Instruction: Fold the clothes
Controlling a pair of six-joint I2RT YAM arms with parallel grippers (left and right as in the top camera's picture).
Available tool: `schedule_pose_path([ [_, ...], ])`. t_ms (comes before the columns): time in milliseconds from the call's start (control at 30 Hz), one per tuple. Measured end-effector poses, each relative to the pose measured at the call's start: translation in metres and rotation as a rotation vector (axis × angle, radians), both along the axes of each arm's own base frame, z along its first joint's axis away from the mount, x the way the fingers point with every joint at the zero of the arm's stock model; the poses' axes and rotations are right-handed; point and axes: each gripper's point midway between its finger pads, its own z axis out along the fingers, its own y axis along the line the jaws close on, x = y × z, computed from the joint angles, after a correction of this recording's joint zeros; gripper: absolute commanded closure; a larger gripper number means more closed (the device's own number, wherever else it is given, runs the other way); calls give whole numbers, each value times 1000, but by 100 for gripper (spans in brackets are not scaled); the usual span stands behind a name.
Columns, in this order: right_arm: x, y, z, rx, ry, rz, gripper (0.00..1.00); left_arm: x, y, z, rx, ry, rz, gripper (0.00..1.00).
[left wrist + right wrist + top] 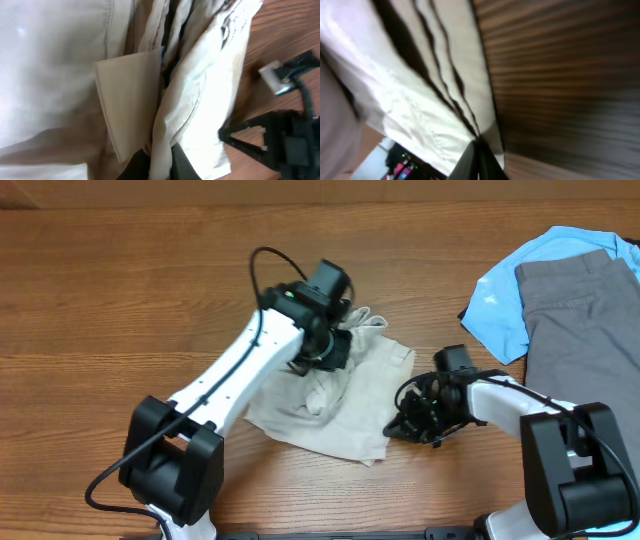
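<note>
Well, my left hand was pinched shut on the upper edge of the shorts, mid-counter. My right hand gripped their 3 o'clock edge. The bunched cloth lay mostly toward 6 o'clock of my left hand, the nearer one.

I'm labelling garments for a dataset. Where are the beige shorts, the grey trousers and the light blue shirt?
beige shorts (350, 410): overhead view, flat middle panel.
grey trousers (580, 320): overhead view, upper leg area.
light blue shirt (495, 300): overhead view, left part.
</note>
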Motion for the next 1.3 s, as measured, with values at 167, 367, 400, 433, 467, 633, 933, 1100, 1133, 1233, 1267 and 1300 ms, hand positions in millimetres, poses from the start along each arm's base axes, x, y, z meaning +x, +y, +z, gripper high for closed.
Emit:
schedule_pose_path([
  [167,-4,24,0,4,-8,31,96,-8,-9,5,-95,55,-34,95],
  [367,-6,29,-1,-1,2,28,96,-21,-24,7,-127,87,-53,89],
  [400,-6,29,-1,-1,2,28,96,-22,-26,7,-127,89,-54,87],
  [433,-6,29,-1,-1,3,27,96,-23,-27,7,-126,90,-54,85],
  [467,-6,29,-1,-1,3,27,96,-24,-28,6,-126,92,-56,84],
  [633,-6,28,-1,-3,3,26,96,-37,-32,-2,-112,121,-66,82],
  [933,-9,11,3,-79,80,7,96,-56,-30,-20,-80,171,-82,95],
  [1100,-2,-28,12,-241,130,-30,96,-59,-30,-22,-85,183,-83,72],
  [1133,2,-33,17,-257,115,-30,96,-59,-32,-22,-96,185,-83,65],
  [1233,14,-37,38,-273,39,15,96,-60,-43,-16,-164,189,-110,41],
  [1267,16,-37,44,-269,23,30,96,-61,-47,-14,-186,198,-113,39],
  [1300,16,-37,52,-267,11,59,96,-63,-49,-13,-201,208,-122,39],
])
